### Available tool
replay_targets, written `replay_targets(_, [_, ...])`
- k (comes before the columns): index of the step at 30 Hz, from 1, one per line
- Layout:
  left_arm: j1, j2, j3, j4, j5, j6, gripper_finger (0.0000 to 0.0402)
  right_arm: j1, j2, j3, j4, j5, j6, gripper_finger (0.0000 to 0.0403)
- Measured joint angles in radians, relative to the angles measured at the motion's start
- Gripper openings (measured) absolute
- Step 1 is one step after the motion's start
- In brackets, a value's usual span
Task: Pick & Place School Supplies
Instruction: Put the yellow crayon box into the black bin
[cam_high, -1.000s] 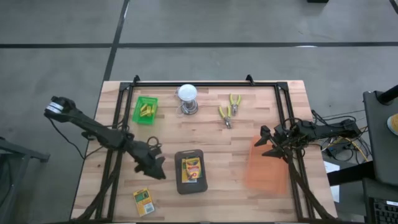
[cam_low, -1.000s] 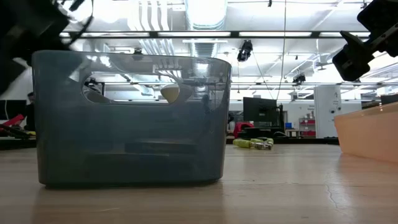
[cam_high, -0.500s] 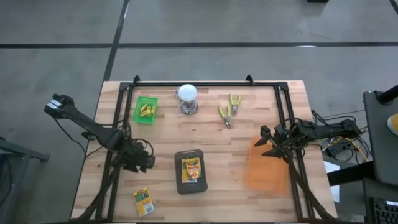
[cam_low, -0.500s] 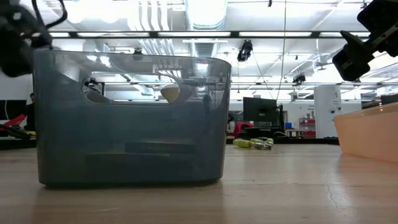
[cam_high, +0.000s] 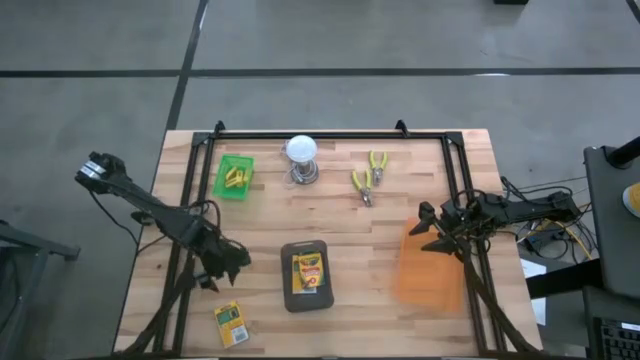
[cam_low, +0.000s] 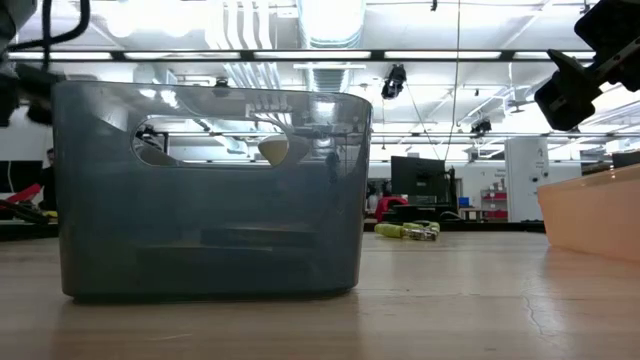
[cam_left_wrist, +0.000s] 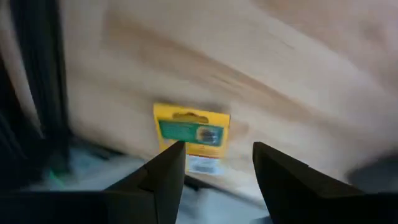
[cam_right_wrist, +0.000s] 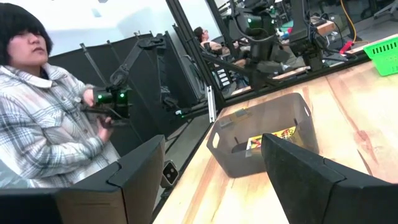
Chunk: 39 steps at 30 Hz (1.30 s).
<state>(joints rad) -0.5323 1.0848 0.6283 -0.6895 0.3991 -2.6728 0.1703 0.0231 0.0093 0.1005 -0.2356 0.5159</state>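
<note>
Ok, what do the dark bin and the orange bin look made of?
Dark bin: likely smoky translucent plastic, since ceiling lights and a handle cutout show through its wall. Orange bin: probably thin translucent plastic; the wood grain shows faintly through it.

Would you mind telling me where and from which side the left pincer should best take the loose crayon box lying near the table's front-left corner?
Probably from straight above. The crayon box lies flat on the table, so only its thin edges offer purchase. Grip across its two long sides, near the middle. The left pincer, fingers apart, hovers just behind it and already looks down on it.
</note>
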Motion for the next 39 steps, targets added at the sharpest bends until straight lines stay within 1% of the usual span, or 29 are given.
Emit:
replay_targets(2, [0.000, 0.015, 0.000, 0.028, 0.009, -0.231, 0.0193, 0.000, 0.000, 0.000, 0.000, 0.000, 0.000, 0.0260])
replay_targets(3, [0.000, 0.020, 0.000, 0.043, 0.016, -0.320, 0.0193, 0.000, 0.000, 0.000, 0.000, 0.000, 0.000, 0.0261])
replay_targets(5, [0.000, 0.032, 0.000, 0.052, 0.026, -0.441, 0.0193, 0.000, 0.000, 0.000, 0.000, 0.000, 0.000, 0.0263])
replay_targets(6, [0.000, 0.038, -0.001, 0.050, 0.027, -0.458, 0.0193, 0.000, 0.000, 0.000, 0.000, 0.000, 0.000, 0.0264])
replay_targets(8, [0.001, 0.043, -0.007, 0.050, 0.026, -0.444, 0.0193, 0.000, 0.000, 0.000, 0.000, 0.000, 0.000, 0.0266])
replay_targets(10, [0.005, 0.043, -0.008, 0.056, -0.001, -0.420, 0.0193, 0.000, 0.000, 0.000, 0.000, 0.000, 0.000, 0.0267])
replay_targets(14, [0.007, 0.044, -0.009, 0.105, -0.140, -0.407, 0.0193, 0.000, 0.000, 0.000, 0.000, 0.000, 0.000, 0.0265])
replay_targets(21, [0.007, 0.064, -0.012, 0.061, -0.267, -0.463, 0.0193, 0.000, 0.000, 0.000, 0.000, 0.000, 0.000, 0.0258])
replay_targets(29, [0.007, 0.098, -0.012, 0.061, -0.275, -0.441, 0.0193, 0.000, 0.000, 0.000, 0.000, 0.000, 0.000, 0.0264])
replay_targets(34, [0.006, 0.097, -0.012, 0.061, -0.275, -0.440, 0.0193, 0.000, 0.000, 0.000, 0.000, 0.000, 0.000, 0.0267])
replay_targets(39, [0.007, 0.095, -0.012, 0.061, -0.275, -0.440, 0.0193, 0.000, 0.000, 0.000, 0.000, 0.000, 0.000, 0.0263])
